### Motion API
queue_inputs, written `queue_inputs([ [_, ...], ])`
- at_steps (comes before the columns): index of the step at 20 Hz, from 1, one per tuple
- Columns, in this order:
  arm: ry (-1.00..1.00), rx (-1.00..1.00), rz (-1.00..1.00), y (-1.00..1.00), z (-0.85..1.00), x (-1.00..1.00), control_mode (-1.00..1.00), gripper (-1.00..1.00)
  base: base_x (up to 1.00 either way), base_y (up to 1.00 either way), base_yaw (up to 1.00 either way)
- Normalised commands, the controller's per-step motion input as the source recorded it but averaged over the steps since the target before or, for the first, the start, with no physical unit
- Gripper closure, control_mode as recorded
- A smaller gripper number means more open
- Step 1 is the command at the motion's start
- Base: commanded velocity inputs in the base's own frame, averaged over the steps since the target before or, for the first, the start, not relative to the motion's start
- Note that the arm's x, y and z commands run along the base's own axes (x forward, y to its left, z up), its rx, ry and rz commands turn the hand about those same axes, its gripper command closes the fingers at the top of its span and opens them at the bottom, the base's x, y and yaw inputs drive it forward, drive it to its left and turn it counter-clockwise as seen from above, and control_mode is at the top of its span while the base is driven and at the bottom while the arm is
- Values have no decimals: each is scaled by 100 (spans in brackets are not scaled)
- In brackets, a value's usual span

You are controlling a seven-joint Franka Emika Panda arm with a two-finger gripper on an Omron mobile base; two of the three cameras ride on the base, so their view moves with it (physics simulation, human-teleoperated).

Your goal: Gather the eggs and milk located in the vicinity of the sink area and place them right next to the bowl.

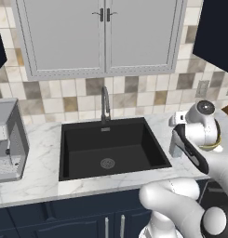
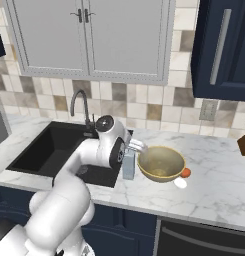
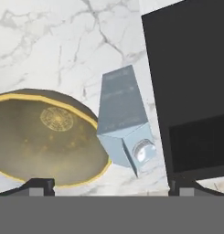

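A: Where does the milk (image 2: 128,164) stand?

B: Upright on the marble bench (image 2: 214,185), in the narrow strip between the black sink (image 2: 49,147) and the bowl (image 2: 161,164). In the right base view it is just beside the bowl's left rim, so close that I cannot tell whether they touch. In the hand view the carton's gabled top with its round cap points at the camera, the bowl's yellow rim next to it on one side and the sink's edge on the other.

A: And the claw (image 3: 111,185)?

B: Spread wide. The two dark fingertips (image 3: 38,186) stand far apart at the bottom of the hand view, one below the bowl, the other below the sink wall, with the carton between and beyond them. Nothing is pinched.

A: Any egg?

B: A small white oval, the egg (image 2: 180,183), lies on the bench at the bowl's front right, just beside it. A small orange thing (image 2: 186,173) sits against the bowl there too; what it is I cannot tell.

A: The rest?

B: A dark gooseneck tap (image 1: 105,105) behind the sink, pale cabinet doors (image 1: 103,35) above, and a grey appliance (image 1: 7,139) at the bench's left end.
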Motion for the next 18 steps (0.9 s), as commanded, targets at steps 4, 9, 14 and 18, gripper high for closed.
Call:
queue_inputs([
  [4,31,0,1,0,43,-62,-100,-100,0,0,0],
  [9,32,0,0,0,55,-81,-100,-100,0,0,0],
  [14,26,11,0,0,3,-46,-100,-100,0,0,0],
  [18,6,13,0,0,-6,-35,-100,-100,0,0,0],
])
